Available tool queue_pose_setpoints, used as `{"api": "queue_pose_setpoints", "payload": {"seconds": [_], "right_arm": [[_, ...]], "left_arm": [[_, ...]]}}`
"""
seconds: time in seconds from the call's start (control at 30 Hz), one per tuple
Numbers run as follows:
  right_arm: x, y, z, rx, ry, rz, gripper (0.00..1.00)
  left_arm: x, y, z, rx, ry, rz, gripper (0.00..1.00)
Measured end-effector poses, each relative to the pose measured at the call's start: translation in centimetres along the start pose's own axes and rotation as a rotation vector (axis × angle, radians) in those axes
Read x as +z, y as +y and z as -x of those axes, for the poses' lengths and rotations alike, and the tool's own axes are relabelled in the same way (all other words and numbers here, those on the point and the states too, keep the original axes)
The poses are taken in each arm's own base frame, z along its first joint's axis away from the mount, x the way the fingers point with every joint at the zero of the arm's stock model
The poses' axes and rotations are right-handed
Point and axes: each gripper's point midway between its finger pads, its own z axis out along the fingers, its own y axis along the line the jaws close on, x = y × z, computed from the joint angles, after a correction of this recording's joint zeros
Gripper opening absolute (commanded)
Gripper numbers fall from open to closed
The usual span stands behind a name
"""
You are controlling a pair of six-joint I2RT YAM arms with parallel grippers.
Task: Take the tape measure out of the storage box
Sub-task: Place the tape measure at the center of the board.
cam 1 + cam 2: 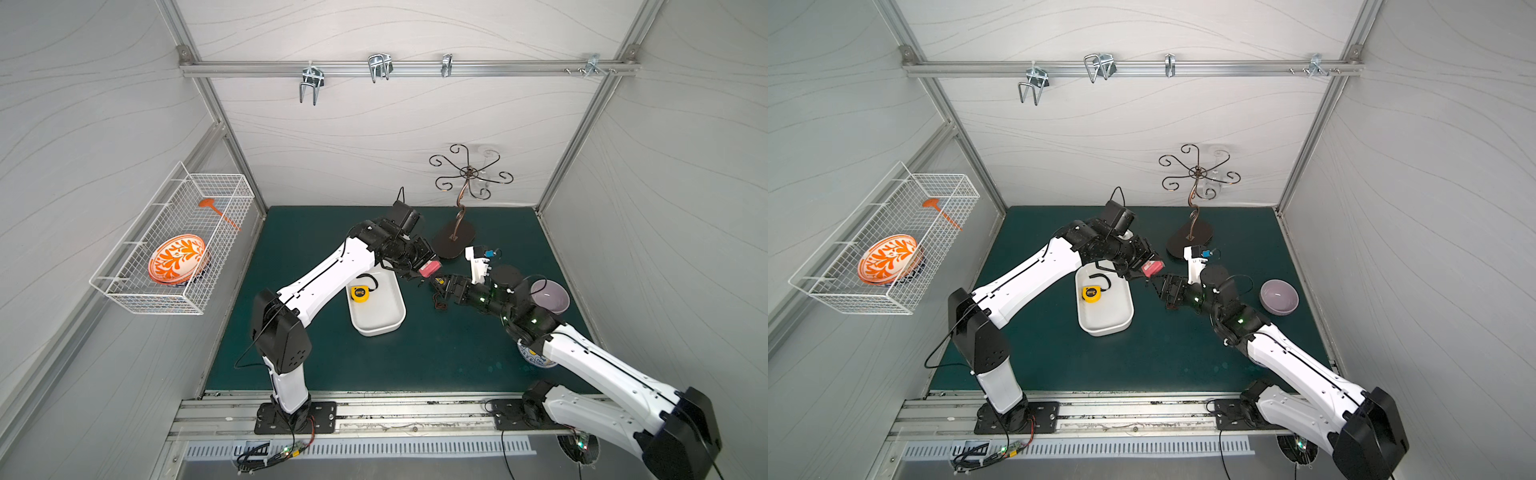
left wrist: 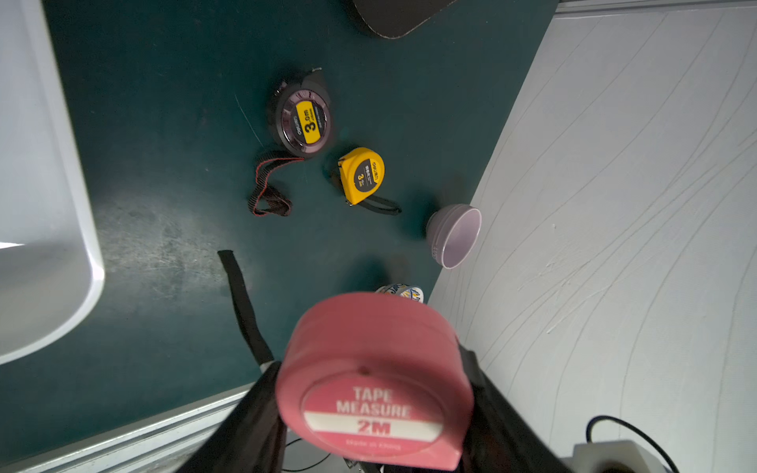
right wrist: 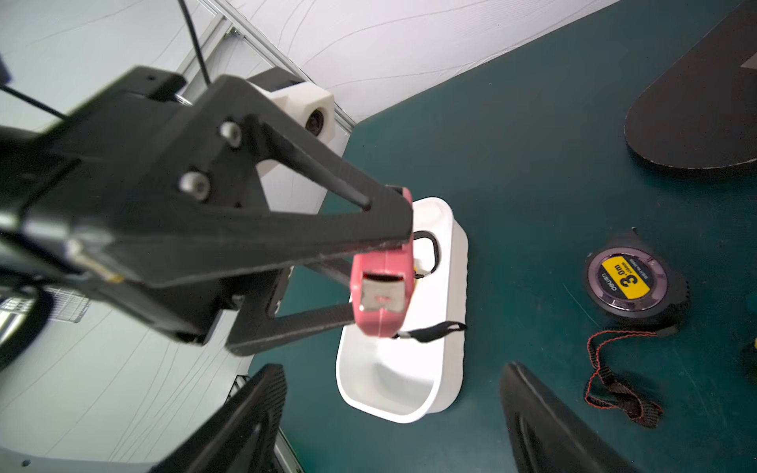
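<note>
Pink tape measure (image 2: 372, 381), plastic case printed "TAPE MEASURE 2M", is out of the storage box (image 1: 376, 330). It is held in the air over the dark green table mat (image 1: 415, 361), just beside the box's far right corner. Its black wrist strap (image 3: 430, 331) hangs off it.

- Arms: the left arm (image 1: 328, 274) reaches across over the box. The right arm (image 1: 602, 365) comes in from the right side.
- On the left wall hangs a white wire-mesh basket (image 1: 112, 291), holding an orange-and-white patterned plate (image 1: 176, 257) and an orange long-handled utensil (image 1: 216, 210).
- The storage box is a white, smooth, rounded tub with low walls, mid-mat. A boxed yellow tape measure (image 1: 359, 292) with a black strap lies in its far half.
- At the back stands a dark metal stand with curled hooks (image 1: 469, 172), on an oval base.
- Right of centre sits a lilac bowl (image 1: 550, 295), upright. A blue-and-yellow patterned bowl (image 1: 534, 357) is mostly hidden under the right arm.
- Tools: the left gripper (image 3: 370, 282) is clamped on the pink tape measure, a finger on either side. The right gripper (image 1: 1163, 293) has its fingers (image 3: 532, 405) spread wide with nothing between them. It points at the pink tape measure, near but apart.
- On the mat by the right gripper lies a round black tape measure (image 2: 305, 118) with a yellow "3.0m" label and a red-edged strap. A loose yellow tape measure (image 2: 362, 174) lies just beside it, not touching.
</note>
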Motion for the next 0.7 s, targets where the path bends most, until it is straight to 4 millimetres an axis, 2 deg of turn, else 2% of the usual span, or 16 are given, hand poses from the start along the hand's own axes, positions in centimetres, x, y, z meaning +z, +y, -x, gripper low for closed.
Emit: {"api": "queue_pose_setpoints", "payload": {"seconds": [0.3,0.7], "right_arm": [[1.1,-0.3,1.0,-0.01,-0.048,-0.022,0.64],[2.0,0.1,1.7,0.018,-0.068,-0.014,0.21]], "left_arm": [[0.2,-0.7,-0.7,-0.033,0.02,-0.023,0.0],[0.8,-0.6,-1.3,-0.046,0.043,-0.033,0.0]]}}
